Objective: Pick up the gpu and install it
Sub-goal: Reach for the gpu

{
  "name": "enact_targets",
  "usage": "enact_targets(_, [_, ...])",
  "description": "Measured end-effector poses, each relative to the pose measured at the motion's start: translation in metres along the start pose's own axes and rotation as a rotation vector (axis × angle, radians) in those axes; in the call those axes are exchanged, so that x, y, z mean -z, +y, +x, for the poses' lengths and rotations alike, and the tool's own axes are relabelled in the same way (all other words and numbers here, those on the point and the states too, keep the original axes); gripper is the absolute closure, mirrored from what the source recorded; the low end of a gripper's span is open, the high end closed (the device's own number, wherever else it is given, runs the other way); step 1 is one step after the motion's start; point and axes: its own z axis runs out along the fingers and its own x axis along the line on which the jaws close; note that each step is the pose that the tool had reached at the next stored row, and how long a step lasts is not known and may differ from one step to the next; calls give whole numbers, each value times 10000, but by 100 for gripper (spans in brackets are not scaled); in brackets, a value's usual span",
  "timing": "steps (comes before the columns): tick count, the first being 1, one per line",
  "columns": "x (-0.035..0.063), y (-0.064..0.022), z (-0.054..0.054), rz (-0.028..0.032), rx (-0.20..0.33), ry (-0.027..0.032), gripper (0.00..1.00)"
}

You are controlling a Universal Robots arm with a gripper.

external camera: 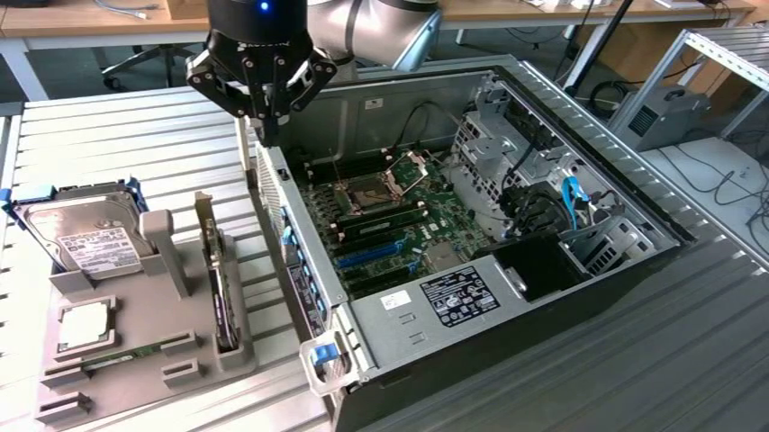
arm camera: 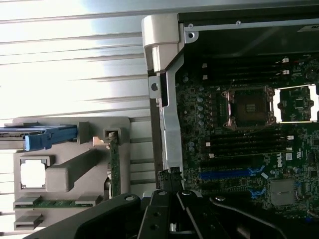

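The fingers point(external camera: 266, 126) are pressed together and hold nothing. They hang over the rim of the case point(external camera: 360, 117) wall. The gpu point(external camera: 216, 279) stands on edge in a slot at the holder's case-side end, bracket up, untouched and well below the fingers. So the pick-up is not yet made; this looks like the approach. I judge a grasp calls for the fingers to part, line up along the card's thin top edge and come straight down. The case wall sits just beside the card, leaving little room on that side. The holder's post stands close on the other side, with a hard drive point(external camera: 85, 238) behind it. Inside the case the board's blue slots point(external camera: 366, 255) lie bare, and cables crowd the far bays, away from them
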Motion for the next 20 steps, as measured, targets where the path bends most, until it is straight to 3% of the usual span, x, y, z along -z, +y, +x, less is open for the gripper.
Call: enact_targets(20, [4,-11,150,-1,0,0,89])
